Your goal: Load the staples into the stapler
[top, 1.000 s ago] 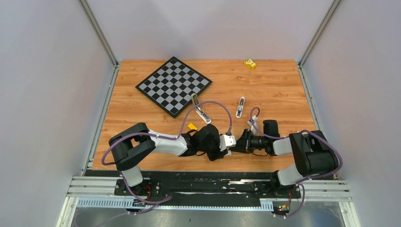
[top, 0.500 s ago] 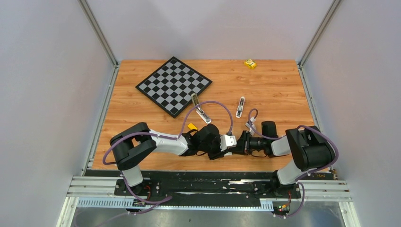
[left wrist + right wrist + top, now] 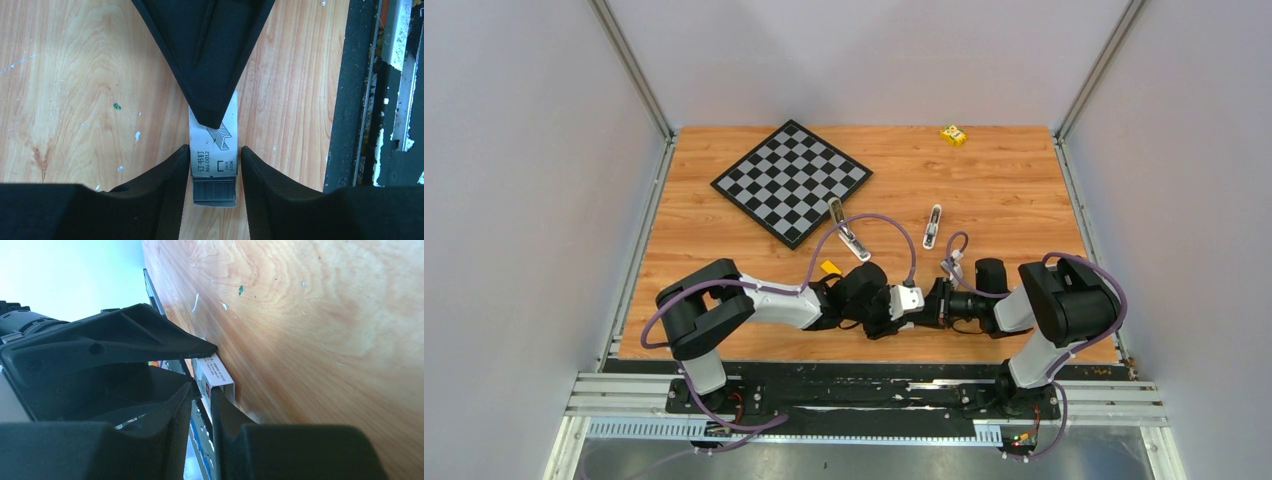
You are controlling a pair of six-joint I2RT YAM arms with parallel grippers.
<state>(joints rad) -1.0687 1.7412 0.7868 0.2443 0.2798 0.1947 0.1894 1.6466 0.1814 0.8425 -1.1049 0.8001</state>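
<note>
While the left gripper has its fingers loosely open on either side of the box at 6 o'clock on the table, near the edge, you are on the unpacking step: no strip is out yet. Staples show as a dark ridged block in the box's open end, which faces the left wrist. Right gripper reaches in from 3 o'clock, its tip over the box's far end. Its jaws are nearly together; I cannot tell whether they nip the box. Stapler lies apart toward 11 o'clock, off the chessboard corner, seemingly opened out. Next move, as I judge it: hold the box steady and work one strip clear without scattering the rest.
</note>
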